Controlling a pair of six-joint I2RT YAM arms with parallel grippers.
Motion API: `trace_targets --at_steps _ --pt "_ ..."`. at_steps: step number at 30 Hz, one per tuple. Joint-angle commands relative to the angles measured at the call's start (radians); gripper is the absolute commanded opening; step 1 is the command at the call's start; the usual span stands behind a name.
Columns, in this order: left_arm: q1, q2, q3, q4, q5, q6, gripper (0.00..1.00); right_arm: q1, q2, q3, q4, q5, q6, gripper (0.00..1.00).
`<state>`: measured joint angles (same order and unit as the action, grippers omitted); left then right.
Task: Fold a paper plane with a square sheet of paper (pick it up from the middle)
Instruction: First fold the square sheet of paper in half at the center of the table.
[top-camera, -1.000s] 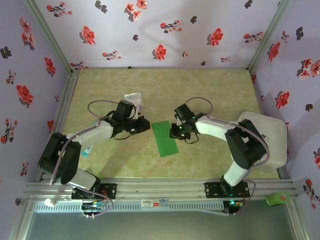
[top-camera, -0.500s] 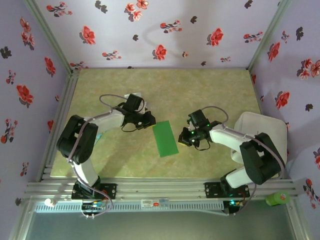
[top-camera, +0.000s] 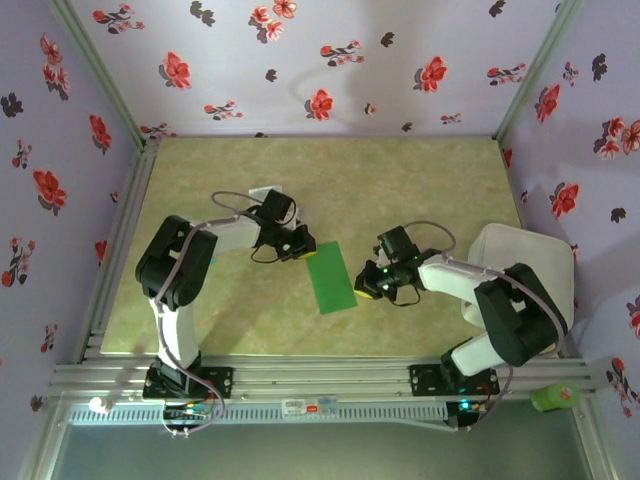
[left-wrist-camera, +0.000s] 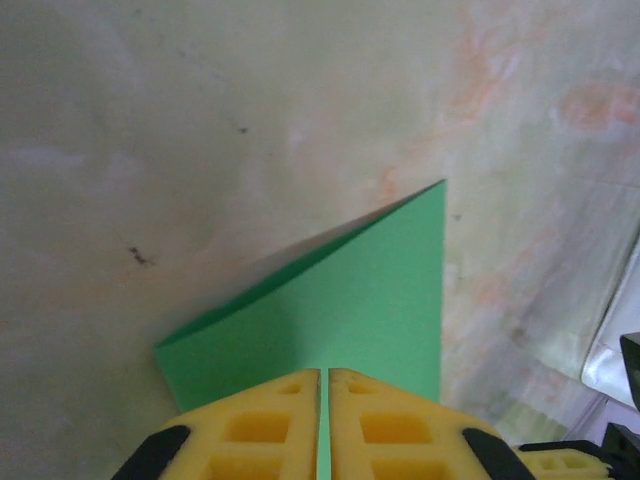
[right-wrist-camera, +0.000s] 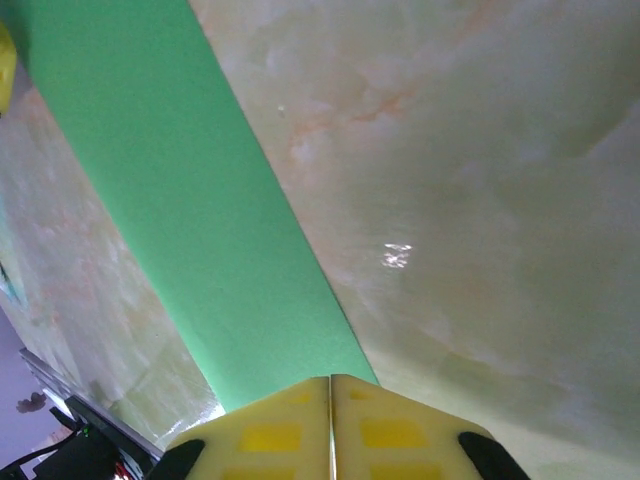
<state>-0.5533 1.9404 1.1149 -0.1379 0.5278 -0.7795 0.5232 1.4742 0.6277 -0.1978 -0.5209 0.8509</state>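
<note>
Seen from above, the folded green paper (top-camera: 331, 277) lies at four o'clock of the left gripper (top-camera: 304, 251) and ten o'clock of the right gripper (top-camera: 364, 287), both nearly closed at its edges; grip unclear.

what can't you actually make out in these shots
- Left wrist: the near edge of the green paper runs under the nearly shut left tool; pinched or just pressed, cannot tell.
- Right wrist: the nearly shut right tool covers the paper's near end; the frame's top edge cuts off its far end.
- Top view: fold layers too small to count.
</note>
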Motion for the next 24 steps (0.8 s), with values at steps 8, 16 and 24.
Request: trace_targets --at_steps 8,16,24 --pt "0.016 0.021 -0.116 0.097 0.006 -0.011 0.11 0.001 -0.019 -0.063 0.021 -0.032 0.037 0.27" --pt "0.030 0.016 -0.139 0.129 0.026 -0.013 0.11 0.001 -0.016 -0.087 0.114 -0.105 0.066 0.31" --pt "0.037 0.041 -0.080 0.080 0.072 0.056 0.11 0.000 0.017 -0.085 0.191 -0.132 0.099 0.32"
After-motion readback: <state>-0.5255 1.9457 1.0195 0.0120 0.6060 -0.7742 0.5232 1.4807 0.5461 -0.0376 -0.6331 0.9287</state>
